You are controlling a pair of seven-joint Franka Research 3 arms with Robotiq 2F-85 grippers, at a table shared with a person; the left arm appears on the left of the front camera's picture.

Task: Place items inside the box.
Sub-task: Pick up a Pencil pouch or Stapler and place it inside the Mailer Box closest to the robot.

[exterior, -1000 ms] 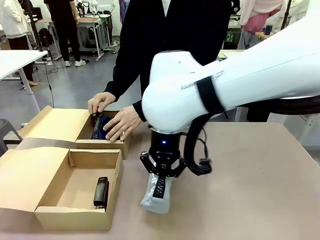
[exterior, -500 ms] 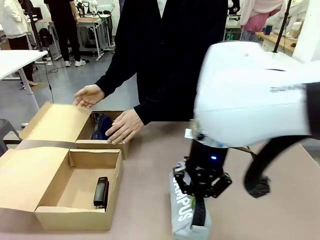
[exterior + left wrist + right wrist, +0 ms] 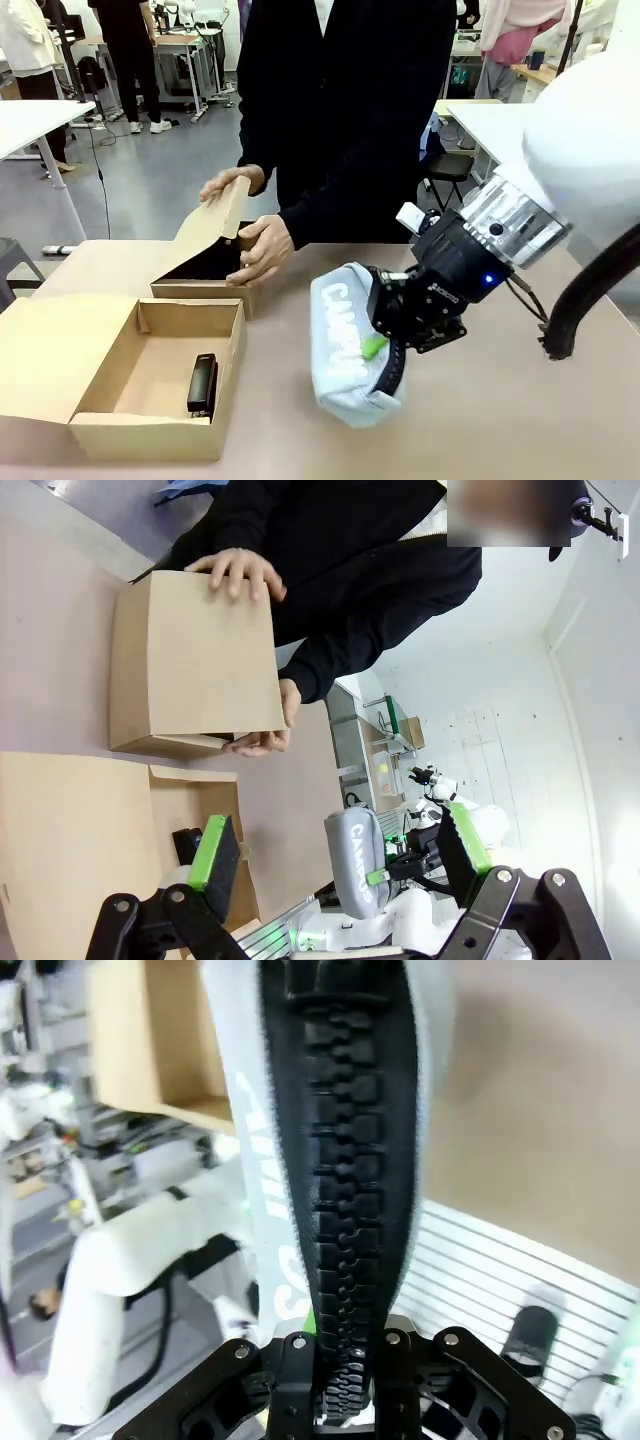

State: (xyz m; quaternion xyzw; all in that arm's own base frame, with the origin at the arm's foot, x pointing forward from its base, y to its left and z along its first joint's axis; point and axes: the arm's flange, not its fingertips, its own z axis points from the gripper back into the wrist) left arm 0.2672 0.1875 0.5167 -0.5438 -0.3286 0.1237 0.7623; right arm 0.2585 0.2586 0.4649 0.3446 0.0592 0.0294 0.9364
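Grey pencil case [image 3: 340, 350] swung upward, tilted — zip pinched in right pincer [image 3: 380, 352]

table [image 3: 520, 400] | carries 2: near cardboard box [image 3: 140, 437]; far cardboard box [image 3: 200, 292]

Right arm [image 3: 585, 140] reaches in from right, wrist angled down toward middle. Right tool [image 3: 385, 348] tilted, jaws clamped tight on zip edge of grey pencil case [image 3: 340, 345]. Left tool [image 3: 335, 832] spread wide, green pads [image 3: 214, 848] apart, gripping nothing.
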